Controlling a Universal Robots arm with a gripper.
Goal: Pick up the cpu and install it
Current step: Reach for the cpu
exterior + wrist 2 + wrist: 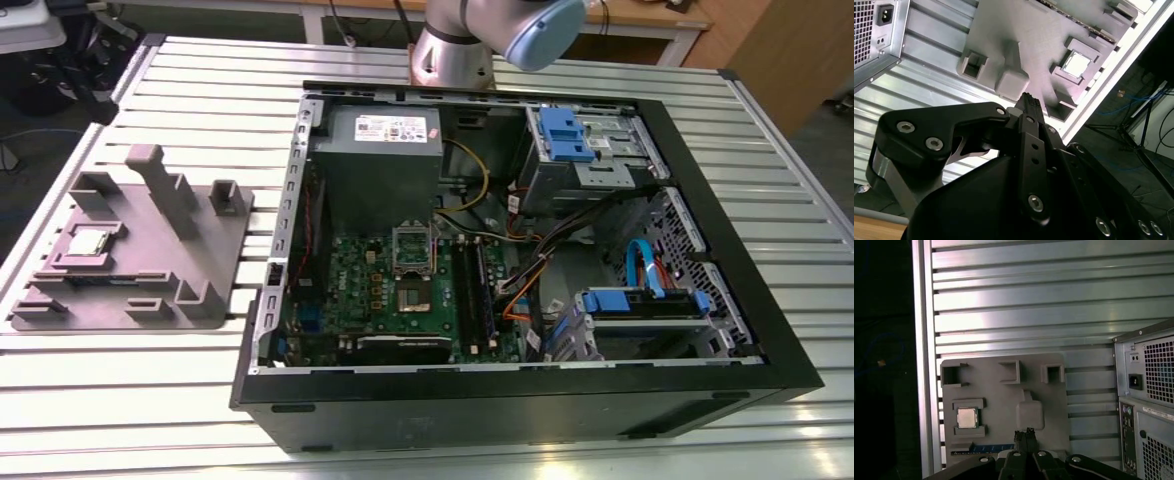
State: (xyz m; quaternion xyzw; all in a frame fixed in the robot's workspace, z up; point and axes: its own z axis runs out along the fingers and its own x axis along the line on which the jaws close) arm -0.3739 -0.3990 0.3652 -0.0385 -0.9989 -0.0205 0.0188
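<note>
The cpu (91, 241) is a small silvery square chip lying flat in a recess of the grey fixture plate (134, 290), on the table at the exterior view's left of the open computer case (534, 390). Both wrist views look down on the cpu (1076, 64) (967, 418) from well above. My gripper (1025, 434) (1029, 101) hangs high over the fixture plate (999, 395), its black fingers pressed together with nothing between them, apart from the chip. On the green motherboard, the socket (412, 251) lies open to view.
Grey blocks and posts (167, 185) rise from the fixture plate near the chip. Inside the case are a power supply box (378, 150), blue drive brackets (567, 135) and loose cables (534, 270). The slatted metal table (200, 90) ends just beyond the fixture.
</note>
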